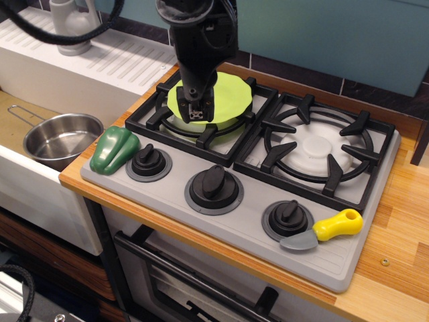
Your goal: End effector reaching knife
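The knife [325, 230] has a chunky yellow handle with a hole and a short grey blade. It lies on the grey front panel of the toy stove [221, 221], at the front right beside the right knob. The end effector [196, 114] is a black gripper on a bulky black arm. It hangs over the left burner, above a lime-green round plate [231, 97], far to the left of and behind the knife. I cannot tell whether its fingers are open or shut. It holds nothing that I can see.
A green toy pepper [114, 149] lies at the stove's front left corner. Three black knobs [214, 186] line the front panel. The right burner grate [314, 146] is bare. A steel pot [62, 137] sits in the sink at left. A wooden counter [395, 261] surrounds the stove.
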Tool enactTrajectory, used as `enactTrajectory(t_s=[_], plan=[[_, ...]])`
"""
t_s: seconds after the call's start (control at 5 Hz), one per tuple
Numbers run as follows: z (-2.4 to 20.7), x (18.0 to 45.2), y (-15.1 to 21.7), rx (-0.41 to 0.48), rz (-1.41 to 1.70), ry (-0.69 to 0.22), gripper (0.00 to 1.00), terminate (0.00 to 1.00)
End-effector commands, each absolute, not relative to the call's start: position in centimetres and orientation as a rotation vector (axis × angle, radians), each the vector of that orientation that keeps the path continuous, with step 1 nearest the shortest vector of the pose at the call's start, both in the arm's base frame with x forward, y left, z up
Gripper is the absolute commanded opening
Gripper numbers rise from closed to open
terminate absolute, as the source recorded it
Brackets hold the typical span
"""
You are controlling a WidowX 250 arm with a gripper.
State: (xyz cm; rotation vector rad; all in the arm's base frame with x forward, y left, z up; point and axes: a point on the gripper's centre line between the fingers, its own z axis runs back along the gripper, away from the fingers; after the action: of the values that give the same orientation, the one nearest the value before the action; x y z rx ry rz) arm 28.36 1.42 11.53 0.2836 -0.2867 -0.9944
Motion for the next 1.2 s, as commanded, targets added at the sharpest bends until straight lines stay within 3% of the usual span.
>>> enactTrajectory(t_s=[0.0,0.2,0.6,1.0], plan=[[11.5,28.4,1.4,0.284,-0.994,-0.287,1.00,0.00],[11.3,27.4,-1.0,0.302,-0.939,-0.301,1.00,0.00],[12.2,29.2,-5.8,0.331,-0.808,-0.250,1.00,0.00],[11.2,29.4,-9.8,0.297,-0.723,-0.227,1.00,0.00]])
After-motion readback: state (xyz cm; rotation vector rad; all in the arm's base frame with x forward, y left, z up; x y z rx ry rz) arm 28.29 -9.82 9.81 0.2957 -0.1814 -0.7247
